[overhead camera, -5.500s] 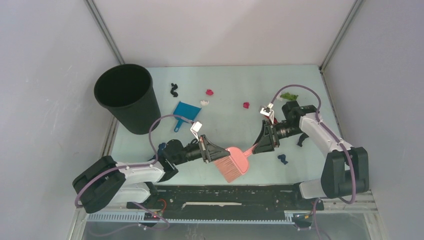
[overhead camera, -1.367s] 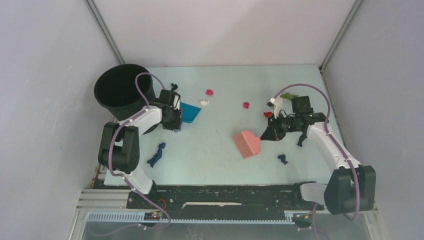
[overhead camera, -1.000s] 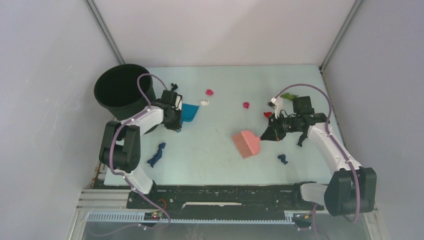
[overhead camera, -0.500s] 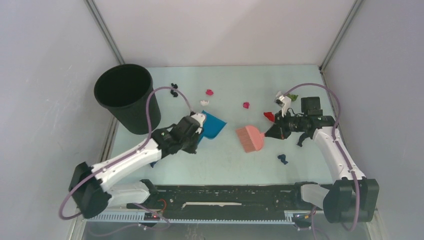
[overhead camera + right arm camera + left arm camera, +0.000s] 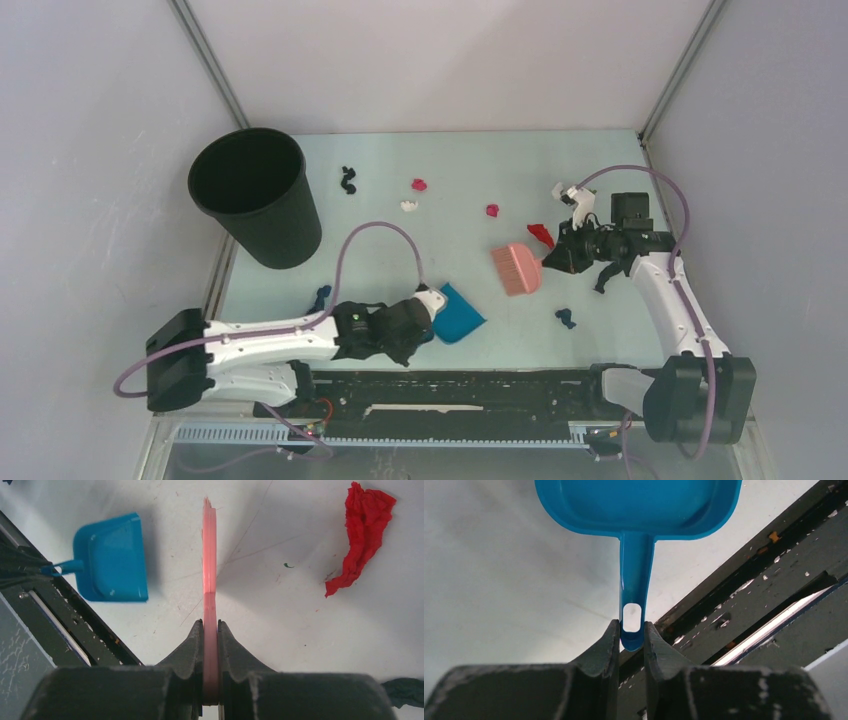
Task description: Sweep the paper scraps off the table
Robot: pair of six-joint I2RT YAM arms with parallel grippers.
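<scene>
Along the near edge of the worktop (image 5: 560, 160), about midway, the left hand (image 5: 631, 630) is clamped on the very tip of the handle of a blue dustpan (image 5: 460, 316). Its two fingers (image 5: 606, 645) press in on either side, just below the handle's hanging hole. The pan stretches away from that hand toward the right side, close beside the black rail (image 5: 520, 385). Whether it sits flat on the surface or is held just above it cannot be told.

Right of centre, the right hand (image 5: 210, 630) is closed on the handle of a pink brush (image 5: 517, 270), which the wrist view shows edge-on as a thin pink strip. The brush head lies between the dustpan and the right edge, apart from the pan.

A red scrap (image 5: 541, 235) lies just beside the brush head on its far side, not touching it. A dark blue scrap (image 5: 565, 318) sits nearer the near edge, to the right of the dustpan.

In the far half, a magenta scrap (image 5: 419, 185) and a white scrap (image 5: 408, 206) lie close together left of centre. A second magenta scrap (image 5: 492, 210) lies about mid-width. A black scrap (image 5: 348, 180) rests near a black bin (image 5: 255, 200), which stands upright in the far left corner. A second dark blue scrap (image 5: 320, 297) shows beside the left arm toward the near left, partly hidden.
</scene>
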